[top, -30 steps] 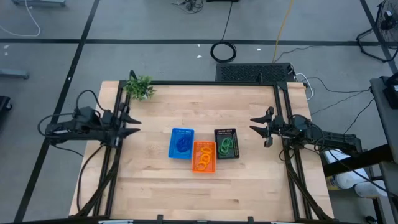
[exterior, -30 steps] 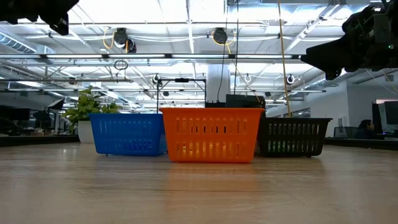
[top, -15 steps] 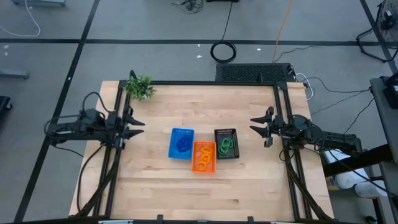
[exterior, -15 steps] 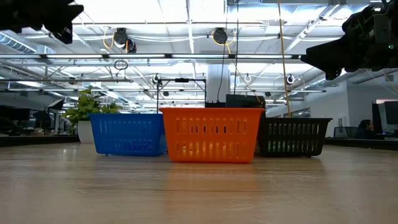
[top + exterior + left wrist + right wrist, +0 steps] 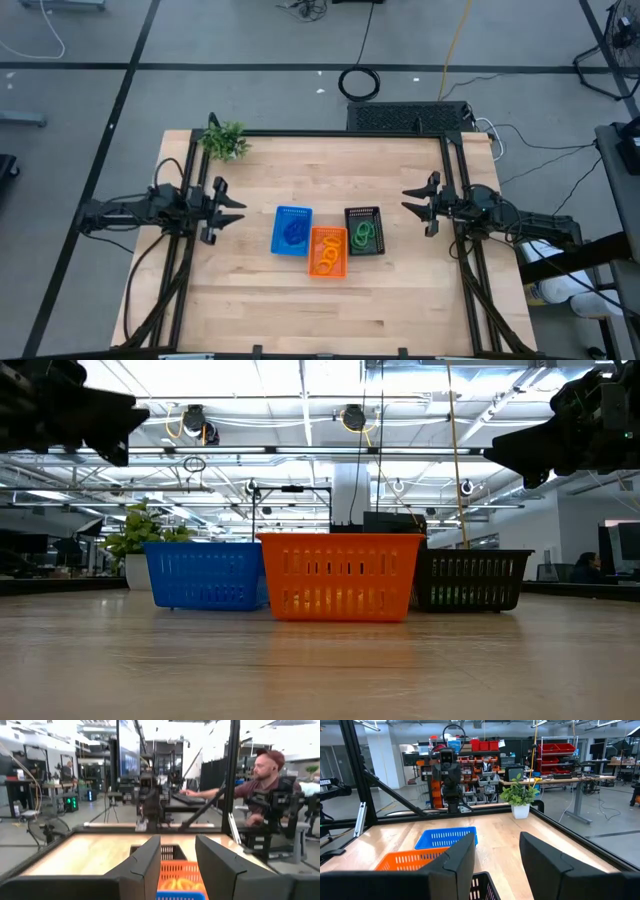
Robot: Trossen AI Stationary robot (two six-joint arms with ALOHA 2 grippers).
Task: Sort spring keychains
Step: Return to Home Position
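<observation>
Change since the earlier frames: the left arm has advanced from the left edge in over the tabletop (image 5: 300,310), and the left pincer (image 5: 238,211), which was part open a second ago, still has its fingers part open. In the low view it has come lower and further in from the upper left corner. The right arm, the baskets and their contents are unchanged.

Left arm: stretched level across the left frame rail, pincer pointing toward the blue basket (image 5: 292,230) but well apart from it, above the tabletop. Its wrist view confirms the fingers apart, nothing between them, with the baskets seen through the gap.

Right arm: extended level over the right edge, the right pincer (image 5: 405,201) facing the black basket (image 5: 363,231) and well apart from it. Fingers apart and holding nothing.

Count: two arms, three baskets, one plant sprig (image 5: 225,140) at the far left corner. The blue and black baskets stand side by side. The orange basket (image 5: 328,251) sits between them and slightly nearer the front edge, touching or just beside both.

Task items: blue spring keychains (image 5: 293,233) lie in the blue basket, orange spring keychains (image 5: 328,254) in the orange basket, green spring keychains (image 5: 365,234) in the black basket. The loops overlap, so I cannot count them.

One person (image 5: 265,782) is seated beyond the tabletop.
</observation>
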